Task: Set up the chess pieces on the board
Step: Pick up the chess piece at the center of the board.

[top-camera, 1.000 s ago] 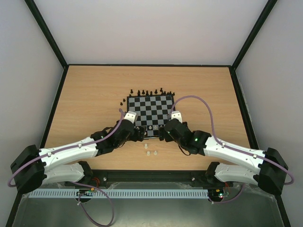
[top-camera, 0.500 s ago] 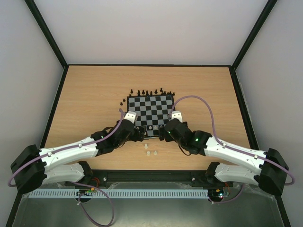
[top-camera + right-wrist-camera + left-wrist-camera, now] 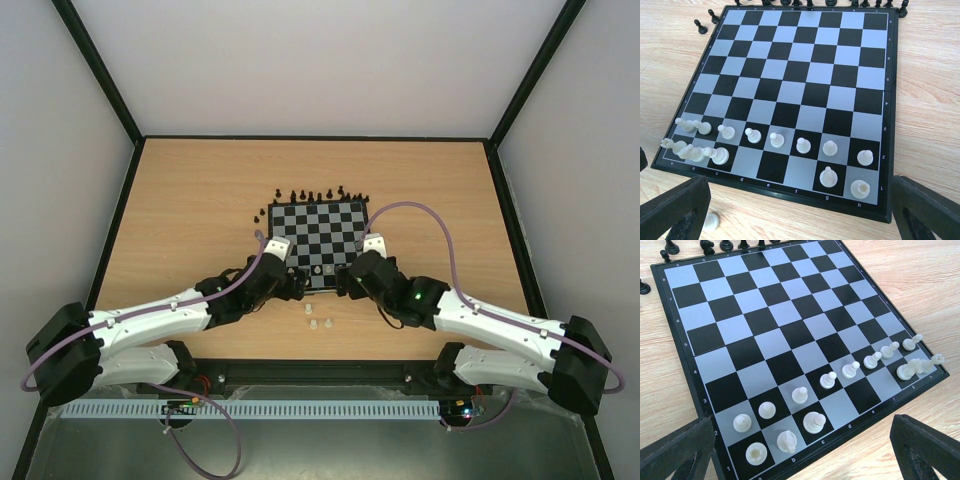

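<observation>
The board lies mid-table, black and silver checks. White chess pieces fill its second row, with a rook, knight and bishop on the first row. At the other corner stand a rook and knight. Black pieces stand off the board past its far edge. My left gripper and right gripper hover at the board's near edge, both open and holding nothing. Their dark fingers frame each wrist view.
Three loose white pieces sit on the wood in front of the board, between the two arms; one shows by the right gripper's left finger. Two stray black pawns stand off the board's far left corner.
Both arms have shifted very slightly. The pieces and the board look unchanged.
</observation>
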Motion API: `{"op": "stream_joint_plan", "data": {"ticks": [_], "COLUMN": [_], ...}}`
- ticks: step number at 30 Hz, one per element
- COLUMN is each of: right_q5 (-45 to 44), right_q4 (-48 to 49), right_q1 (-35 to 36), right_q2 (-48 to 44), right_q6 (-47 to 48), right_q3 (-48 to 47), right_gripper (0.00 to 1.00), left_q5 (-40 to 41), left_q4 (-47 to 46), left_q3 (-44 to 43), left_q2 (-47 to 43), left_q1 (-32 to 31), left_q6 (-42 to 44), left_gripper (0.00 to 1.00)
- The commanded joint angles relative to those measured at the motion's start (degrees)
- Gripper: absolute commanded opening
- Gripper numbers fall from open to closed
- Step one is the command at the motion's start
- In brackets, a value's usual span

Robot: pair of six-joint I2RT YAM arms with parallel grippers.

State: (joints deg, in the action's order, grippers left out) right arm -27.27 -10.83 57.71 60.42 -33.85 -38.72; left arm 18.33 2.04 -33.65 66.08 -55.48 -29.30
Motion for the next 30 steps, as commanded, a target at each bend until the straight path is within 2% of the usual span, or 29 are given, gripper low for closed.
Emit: {"op": "stream_joint_plan", "data": {"ticks": [1,12,20,24,30], "right_q5": [-1.1,0.2,1.1,-0.1,0.5], "right_q4": [-0.2,0.0,0.1,0.1,0.1], "right_q1": [-0.1,-0.1,-0.1,-0.1,-0.1], "right_q2": [0.6,-0.6,-3.0,-3.6,-3.0], "right_q6": [0.1,0.1,0.0,-0.1,-0.2], "right_q3": [-0.8,-0.6,-0.1,0.3,0.2], "right_gripper": [0.99,0.99,0.99,0.99,0.98], "left_q5": [0.7,1.5,2.8,-0.5,-7.2], "left_q4": [-0.4,-0.3,-1.3,-0.7,6.4], "left_q3": [-0.3,-0.9,0.5,-0.7,-5.6], "left_q2": [-0.4,1.2,-1.1,-1.2,-2.2], "left_q1": [-0.1,-0.1,-0.1,-0.1,-2.0], "left_q6": [0.6,0.5,-0.1,-1.1,-4.6], "left_gripper": [0.99,0.99,0.99,0.99,0.99]}}
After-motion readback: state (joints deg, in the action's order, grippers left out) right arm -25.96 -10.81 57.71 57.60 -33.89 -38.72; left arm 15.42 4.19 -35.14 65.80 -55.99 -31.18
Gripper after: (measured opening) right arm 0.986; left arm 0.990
